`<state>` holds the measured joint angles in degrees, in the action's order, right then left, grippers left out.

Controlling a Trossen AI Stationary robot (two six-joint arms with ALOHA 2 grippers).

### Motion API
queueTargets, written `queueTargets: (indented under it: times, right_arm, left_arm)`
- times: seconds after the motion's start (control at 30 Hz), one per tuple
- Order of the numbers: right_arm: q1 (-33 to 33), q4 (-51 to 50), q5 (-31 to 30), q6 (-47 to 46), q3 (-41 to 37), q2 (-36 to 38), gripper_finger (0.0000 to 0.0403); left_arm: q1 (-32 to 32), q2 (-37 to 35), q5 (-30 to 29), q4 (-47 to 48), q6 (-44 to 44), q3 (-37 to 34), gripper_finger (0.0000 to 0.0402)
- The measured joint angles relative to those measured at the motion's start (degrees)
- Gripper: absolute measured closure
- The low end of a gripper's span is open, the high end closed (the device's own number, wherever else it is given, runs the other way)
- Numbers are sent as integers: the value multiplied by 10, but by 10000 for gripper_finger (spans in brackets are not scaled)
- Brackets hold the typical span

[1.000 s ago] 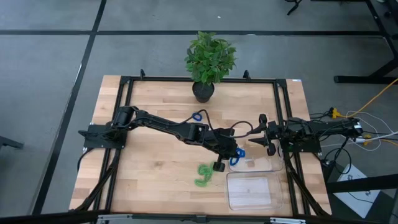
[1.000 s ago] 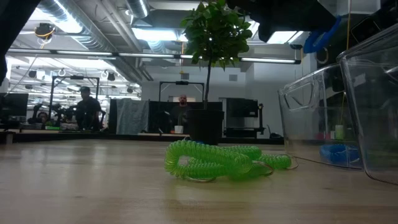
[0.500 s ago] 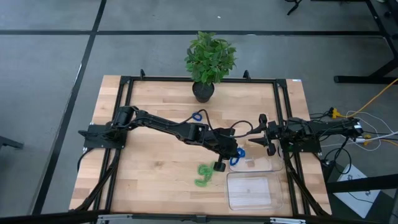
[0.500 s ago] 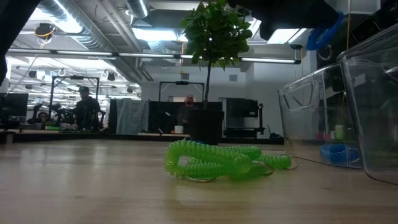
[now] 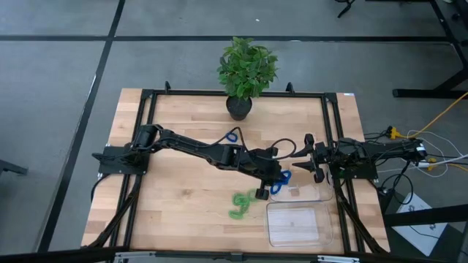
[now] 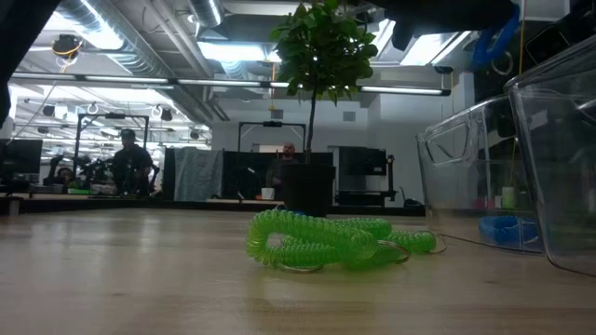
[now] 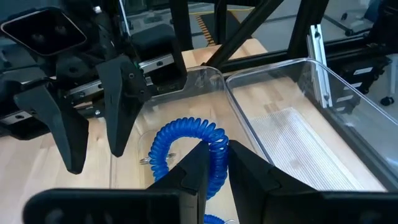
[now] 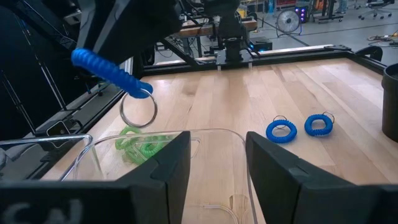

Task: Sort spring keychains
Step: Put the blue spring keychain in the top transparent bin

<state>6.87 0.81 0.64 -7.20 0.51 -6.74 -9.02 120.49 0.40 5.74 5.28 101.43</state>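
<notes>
Reaching across the table (image 5: 168, 190) from its left edge, the left gripper (image 5: 272, 183) is seen above the rim of a clear tray (image 5: 311, 193) near the right edge. Its fingers (image 7: 193, 174) are closed tight on a blue keychain (image 7: 186, 146), whose coil is gripped between them; in the right wrist view the same coil hangs in the air with its metal ring (image 8: 138, 111) dangling below. A second blue coil (image 6: 507, 230) is visible inside that tray in the low view. A second clear tray (image 5: 295, 225) lies beside the first, nearer the front right corner; it is empty.

A clump of green keychains (image 5: 240, 205) is found on the bare wood just left of the trays, toward the front edge. Two more blue keychains (image 8: 281, 130) are shown side by side, slightly apart, near the pot of the plant (image 5: 245, 69) at the back edge.

The right gripper (image 5: 298, 164) is held at the right edge, beside the first tray, its fingers (image 8: 168, 168) spread apart and empty. People (image 6: 128, 160) are seen in the room beyond the table.
</notes>
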Motion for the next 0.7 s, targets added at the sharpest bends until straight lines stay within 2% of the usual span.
queueTargets:
  times: [0.27,0.43,0.7]
  right_arm:
    - [0,0,0,0,0,0,249]
    - [0,0,0,0,0,0,249]
    - [0,0,0,0,0,0,249]
  left_arm:
    - [0,0,0,0,0,0,343]
    - [0,0,-26,0,-5,0,340]
    - [0,0,-29,0,-30,0,300]
